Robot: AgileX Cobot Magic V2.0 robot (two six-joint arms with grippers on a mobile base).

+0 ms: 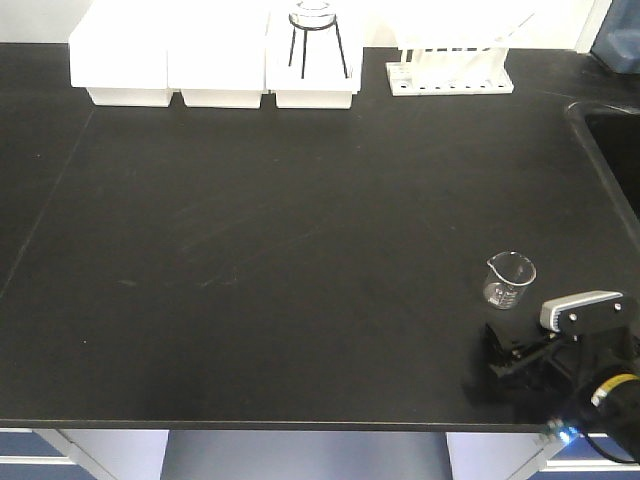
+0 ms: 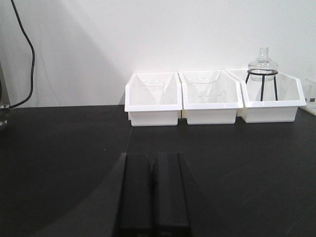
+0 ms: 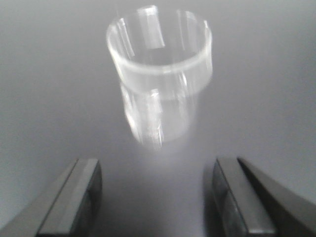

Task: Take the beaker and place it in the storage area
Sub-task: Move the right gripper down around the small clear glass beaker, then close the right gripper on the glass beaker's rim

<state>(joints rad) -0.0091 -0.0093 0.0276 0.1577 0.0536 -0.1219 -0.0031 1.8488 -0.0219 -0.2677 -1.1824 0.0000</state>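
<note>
Approach step: my right gripper [image 3: 155, 170] spread wide, beaker [image 3: 159, 74] upper center, untouched. Next I straddle, squeeze gently. Left gripper [image 2: 154, 190] closed.

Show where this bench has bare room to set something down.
Free: middle and left of the benchtop, from the white trays to the front edge. Crowded: the rear edge with trays, tripod glassware and rack; front right, the beaker before the open right gripper, sink beyond.
</note>
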